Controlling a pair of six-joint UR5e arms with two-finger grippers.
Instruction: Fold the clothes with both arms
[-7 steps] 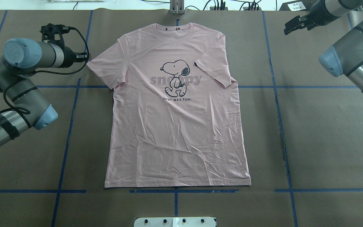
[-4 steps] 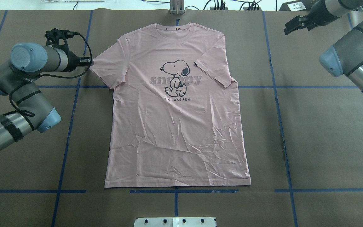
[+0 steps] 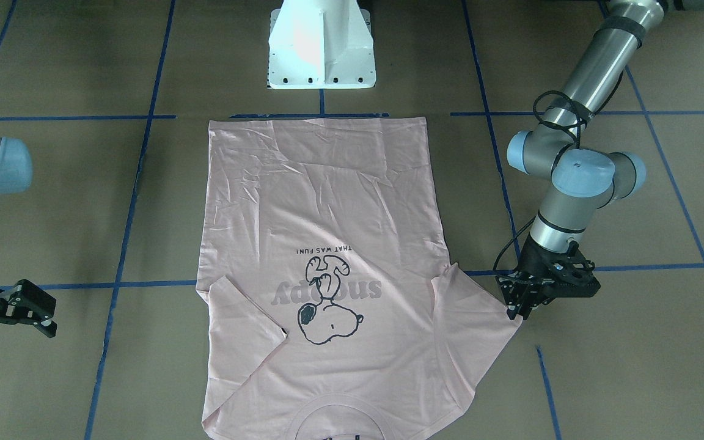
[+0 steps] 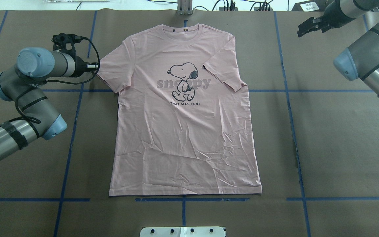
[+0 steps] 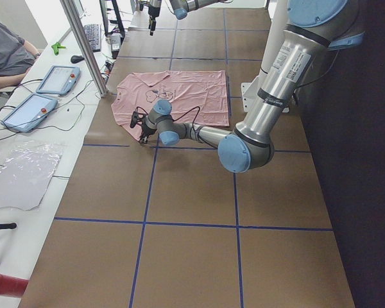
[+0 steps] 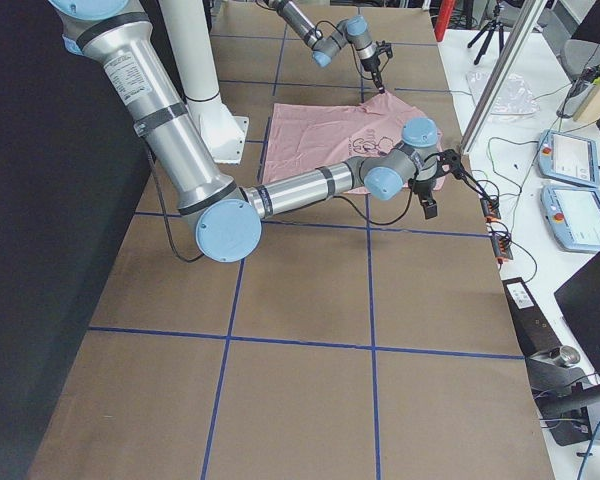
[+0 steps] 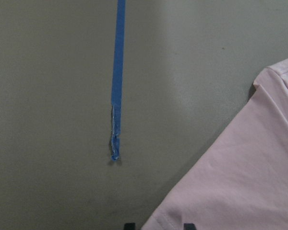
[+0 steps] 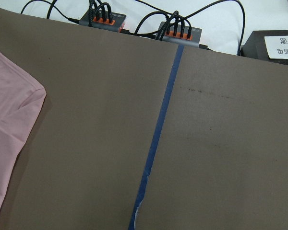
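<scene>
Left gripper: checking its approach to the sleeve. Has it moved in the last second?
Yes. In the overhead view the left gripper has shifted right and down the picture, nearer the horizontal blue tape line.

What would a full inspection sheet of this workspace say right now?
Surface: table covered in brown paper, with a blue tape grid.
Job's things: pink T-shirt lying flat, print up; one sleeve folded inward.
Clutter: nothing seen.
Grippers: left gripper closing at the spread sleeve's edge; right gripper open, off the shirt.
Cables: black cable looped at the left wrist; plugged hubs at the far edge.
Surroundings: white pedestal; seated person and tablets at a side bench.
</scene>
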